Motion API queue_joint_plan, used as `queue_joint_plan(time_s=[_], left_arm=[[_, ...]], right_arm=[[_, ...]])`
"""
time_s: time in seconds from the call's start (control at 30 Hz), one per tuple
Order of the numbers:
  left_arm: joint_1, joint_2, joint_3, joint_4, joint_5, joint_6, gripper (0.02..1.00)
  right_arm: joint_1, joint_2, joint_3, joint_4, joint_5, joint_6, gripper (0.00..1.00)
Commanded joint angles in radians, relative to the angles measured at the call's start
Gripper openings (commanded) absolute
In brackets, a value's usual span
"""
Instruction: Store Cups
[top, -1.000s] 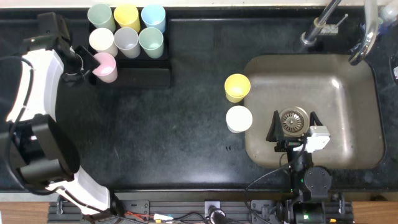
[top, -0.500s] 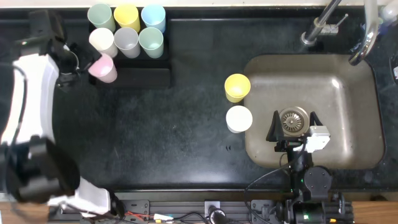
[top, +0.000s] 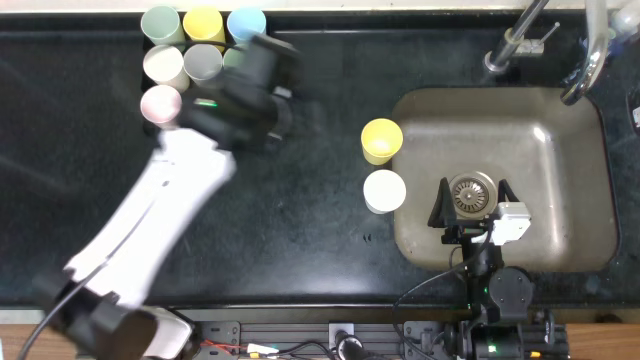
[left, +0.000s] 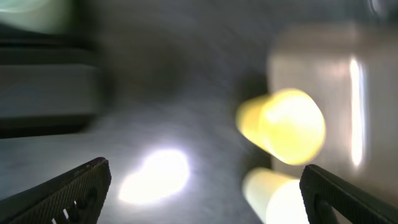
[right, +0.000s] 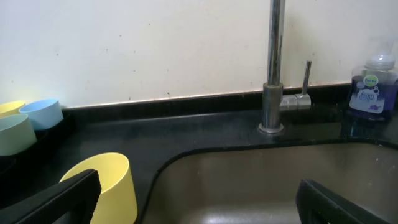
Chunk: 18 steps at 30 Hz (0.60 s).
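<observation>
Pink cup (top: 160, 103) now stands by itself in the black rack (top: 184, 43), in the row nearest the arms, just below the cream cup (top: 163, 63). One second ago the left claw was holding it at the rack's left side. Now the claw has let go, and the left arm has swung away to the right. It is blurred because it is moving fast. I think that means the pink cup is put away and this arm is going for the next one.

The left claw (left: 203, 168) is empty and its two fingers are wide apart. Two cups wait on the dark surface (top: 300, 230), to the right of the claw and well apart from it. In the left wrist view they lie off to the right, by the right finger. The yellow cup (top: 381, 140) is the farther one from the arm bases. The white cup (top: 384, 191) sits just beside it, nearer the bases. Both stand right at the left rim of the sink (top: 560, 150).

The right claw (top: 470, 205) is held up over the sink, by the drain (top: 472, 190). Its fingers are apart too, and it holds nothing. From its wrist view, the yellow cup is close by on its left.
</observation>
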Motion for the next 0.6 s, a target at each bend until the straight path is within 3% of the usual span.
queue_joint_plan(time_s=[0.03, 0.2, 0.6], left_arm=[[-0.139, 0.061, -0.002, 0.008, -0.009, -0.031, 1.0], [-0.189, 0.122, -0.002, 0.012, 0.013, -0.055, 0.998], [-0.161, 0.21, -0.002, 0.056, 0.009, -0.082, 1.0]], right_arm=[[-0.001, -0.008, -0.013, 0.005, -0.006, 0.0, 0.998], [-0.001, -0.008, -0.013, 0.005, -0.006, 0.0, 0.998], [-0.001, -0.008, -0.013, 0.005, -0.006, 0.0, 0.998]])
